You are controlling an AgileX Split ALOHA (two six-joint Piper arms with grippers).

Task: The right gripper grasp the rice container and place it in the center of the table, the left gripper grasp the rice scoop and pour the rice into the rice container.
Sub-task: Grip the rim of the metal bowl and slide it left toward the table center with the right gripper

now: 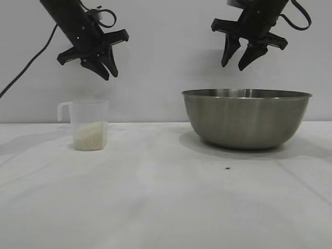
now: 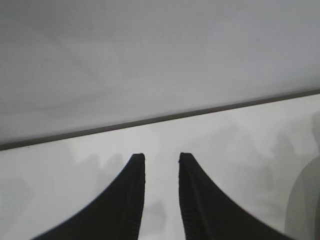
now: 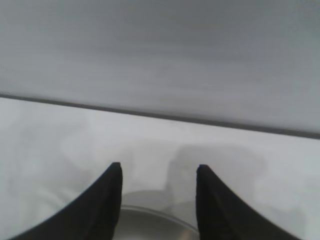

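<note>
Bowl [image 1: 247,118] stands on tabletop [image 1: 166,197], right side; scoop [image 1: 89,124] with rice [image 1: 91,136] stands left. Left claw [image 1: 105,71] hangs above scoop, narrowly parted, empty. Right claw [image 1: 234,65] above bowl, spread, empty.

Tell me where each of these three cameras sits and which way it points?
Exterior view: low at table height, facing both arms; shows the left hand above the rice scoop and the right hand above the rice container, both open and empty.
Left wrist view: on the left arm, looking past its own fingertips at the table and wall.
Right wrist view: on the right arm, looking past its own fingertips down at the steel rim.
Shared: exterior and right wrist both show the rice container.
</note>
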